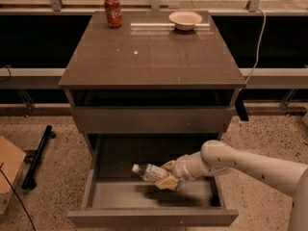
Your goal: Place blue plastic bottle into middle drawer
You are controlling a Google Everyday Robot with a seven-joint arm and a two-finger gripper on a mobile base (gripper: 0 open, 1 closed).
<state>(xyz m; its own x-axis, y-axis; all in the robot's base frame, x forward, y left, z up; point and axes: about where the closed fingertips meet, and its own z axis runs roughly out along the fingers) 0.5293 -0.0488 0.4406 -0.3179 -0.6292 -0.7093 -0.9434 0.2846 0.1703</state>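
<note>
- One gripper (167,175), above the open middle drawer (153,217), holding one blue plastic bottle (146,171).
- One red soda can (113,12).
- One white bowl (186,19).
- Two drawers: that one and the upper drawer (151,120).

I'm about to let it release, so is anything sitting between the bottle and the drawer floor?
Nothing visible. The gripper holds the blue plastic bottle above the open middle drawer, whose floor below shows only a shadow.
</note>
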